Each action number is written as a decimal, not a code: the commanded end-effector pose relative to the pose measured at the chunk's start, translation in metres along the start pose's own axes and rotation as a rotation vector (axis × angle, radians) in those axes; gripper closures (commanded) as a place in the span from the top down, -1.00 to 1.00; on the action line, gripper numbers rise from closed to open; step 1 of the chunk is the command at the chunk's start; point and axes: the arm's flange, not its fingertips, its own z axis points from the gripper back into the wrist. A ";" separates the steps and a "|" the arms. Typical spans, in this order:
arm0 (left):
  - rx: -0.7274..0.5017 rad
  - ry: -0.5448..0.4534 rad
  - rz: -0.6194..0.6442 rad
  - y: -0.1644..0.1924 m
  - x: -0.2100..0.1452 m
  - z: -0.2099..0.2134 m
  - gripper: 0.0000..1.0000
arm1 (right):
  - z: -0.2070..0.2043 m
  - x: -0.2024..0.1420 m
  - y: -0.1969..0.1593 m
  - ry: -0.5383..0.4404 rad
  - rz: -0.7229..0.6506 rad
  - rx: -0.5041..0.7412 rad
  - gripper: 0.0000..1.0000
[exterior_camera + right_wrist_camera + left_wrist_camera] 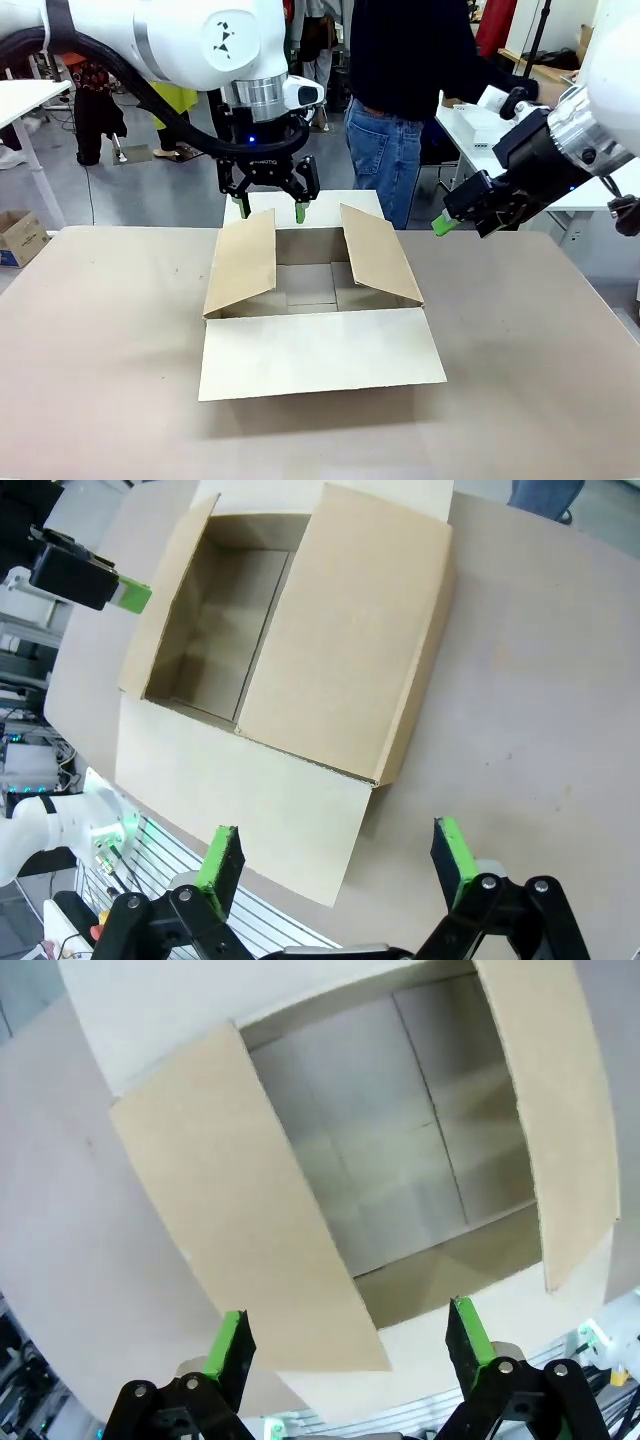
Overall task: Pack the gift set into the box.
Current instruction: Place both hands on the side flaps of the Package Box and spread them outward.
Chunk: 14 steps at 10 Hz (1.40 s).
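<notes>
Well, your box (320, 350) sits mid-frame on the counter (100, 350), flaps splayed (ready for loading, I'd judge). Your left hand (271, 210) hovers wide above its far edge, and your right hand (335, 840) waits wide at frame right.

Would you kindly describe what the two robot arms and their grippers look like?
The left arm and right arm have glossy white shells and silver wrist rings. A black cable runs along the left arm, whose round cap bears small black triangle marks. The left gripper and right gripper are black with green pads.
</notes>
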 end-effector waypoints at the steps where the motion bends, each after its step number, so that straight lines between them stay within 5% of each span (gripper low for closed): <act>1: 0.017 0.009 0.314 0.007 -0.010 -0.016 1.00 | 0.000 -0.001 0.003 -0.012 -0.022 -0.015 1.00; 2: 0.045 -0.017 0.458 0.003 -0.019 -0.035 1.00 | 0.000 -0.001 0.003 -0.012 -0.022 -0.015 1.00; 4: 0.095 -0.017 0.522 -0.001 -0.037 -0.055 1.00 | 0.000 -0.001 0.003 -0.012 -0.022 -0.015 1.00; 8: 0.174 -0.100 0.457 -0.010 -0.027 -0.071 1.00 | 0.000 -0.001 0.003 -0.012 -0.022 -0.015 1.00; 14: 0.194 -0.073 0.419 -0.009 -0.015 -0.078 1.00 | 0.000 -0.001 0.003 -0.012 -0.022 -0.015 1.00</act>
